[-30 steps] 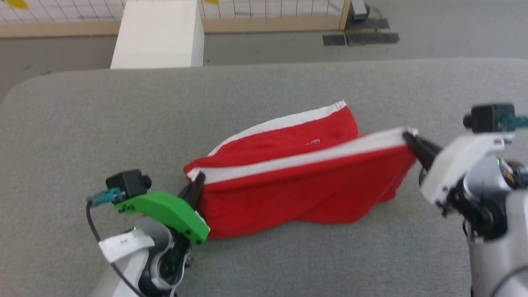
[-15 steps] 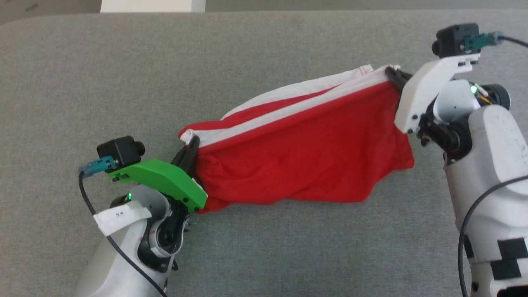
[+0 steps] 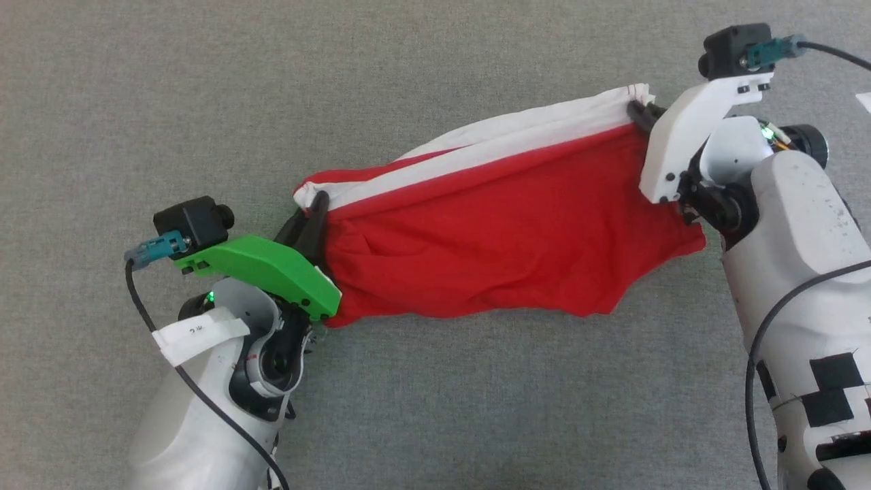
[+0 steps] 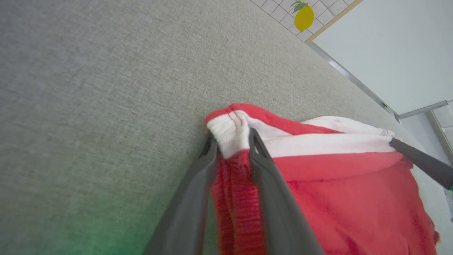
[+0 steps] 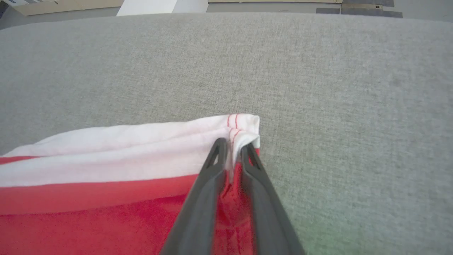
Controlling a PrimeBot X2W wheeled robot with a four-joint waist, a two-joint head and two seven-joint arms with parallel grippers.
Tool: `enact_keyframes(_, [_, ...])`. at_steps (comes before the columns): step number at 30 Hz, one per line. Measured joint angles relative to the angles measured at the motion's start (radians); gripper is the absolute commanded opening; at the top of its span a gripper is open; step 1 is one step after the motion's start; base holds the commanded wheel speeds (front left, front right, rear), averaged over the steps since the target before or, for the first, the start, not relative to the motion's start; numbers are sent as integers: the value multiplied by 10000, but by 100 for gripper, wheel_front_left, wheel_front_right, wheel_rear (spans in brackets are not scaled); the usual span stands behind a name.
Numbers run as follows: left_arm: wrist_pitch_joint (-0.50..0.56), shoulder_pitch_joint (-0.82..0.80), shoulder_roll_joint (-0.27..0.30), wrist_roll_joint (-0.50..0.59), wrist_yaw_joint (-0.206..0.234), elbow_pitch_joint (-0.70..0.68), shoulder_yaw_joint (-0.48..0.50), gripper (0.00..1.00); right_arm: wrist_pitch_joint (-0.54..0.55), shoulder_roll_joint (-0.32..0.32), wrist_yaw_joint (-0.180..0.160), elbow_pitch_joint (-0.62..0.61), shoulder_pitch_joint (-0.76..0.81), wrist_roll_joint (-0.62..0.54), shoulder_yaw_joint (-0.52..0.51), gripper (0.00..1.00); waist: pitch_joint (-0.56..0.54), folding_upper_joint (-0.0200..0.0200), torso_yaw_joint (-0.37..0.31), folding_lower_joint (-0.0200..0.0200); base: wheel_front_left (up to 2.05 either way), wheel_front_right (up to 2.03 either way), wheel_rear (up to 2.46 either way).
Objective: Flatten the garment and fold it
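Spanning both grippers, the garment (image 3: pixel 490 245) sags below the left gripper (image 3: pixel 314 211), clamped on one white-striped corner, and the right gripper (image 3: pixel 638 112), clamped on the opposite corner. Pulling harder could slip cloth from either narrow pinch.

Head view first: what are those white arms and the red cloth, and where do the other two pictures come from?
It is a two-armed robot. The head view looks down from its head camera onto a grey surface. Each arm ends in a two-fingered tool: the left tool and the right tool each pinch one end of the white-striped edge of small red shorts, stretched between them. The other two pictures come from wrist cameras looking along the dark fingers.
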Motion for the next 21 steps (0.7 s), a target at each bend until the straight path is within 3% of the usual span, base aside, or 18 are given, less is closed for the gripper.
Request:
enact_keyframes(10, [-439, 355, 305, 40, 77, -665, 313, 100, -777, -439, 0, -328, 221, 1486, 357, 100, -781, 0, -59, 0, 0, 0, 0])
enact_keyframes(15, [-1043, 999, 1131, 1335, 311, -1375, -92, 100, -947, -1018, 0, -1045, 1313, 1129, 433, 100, -1393, -1, -105, 0, 0, 0, 0])
enact_keyframes(21, [-2054, 1719, 1745, 3124, 510, -1927, -959, 100, 263, -1081, 0, -2163, 3382, 309, 566, 100, -2085, -1, -185, -1, 0, 0, 0])
